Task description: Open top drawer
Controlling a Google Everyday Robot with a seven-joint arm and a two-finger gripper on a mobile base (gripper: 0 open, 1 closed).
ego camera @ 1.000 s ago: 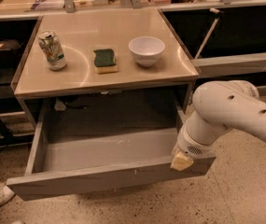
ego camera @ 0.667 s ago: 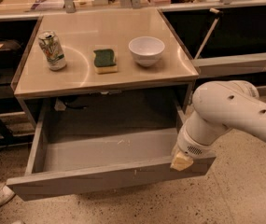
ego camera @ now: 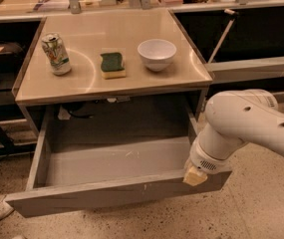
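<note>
The top drawer (ego camera: 106, 190) is a wide grey handle-less drawer under the beige counter (ego camera: 111, 81). It stands pulled far out, and its deep grey box is open to view and holds nothing I can see. My gripper (ego camera: 195, 176) is at the right end of the drawer's front edge, at the end of the white arm (ego camera: 251, 128) that comes in from the right. The arm's wrist hides most of the gripper.
On the counter stand a drink can (ego camera: 56, 54), a green and yellow sponge (ego camera: 112, 64) and a white bowl (ego camera: 157, 54). A speckled floor (ego camera: 261, 208) lies in front. Dark shelving (ego camera: 2, 59) is at the left and a grey ledge (ego camera: 261, 67) at the right.
</note>
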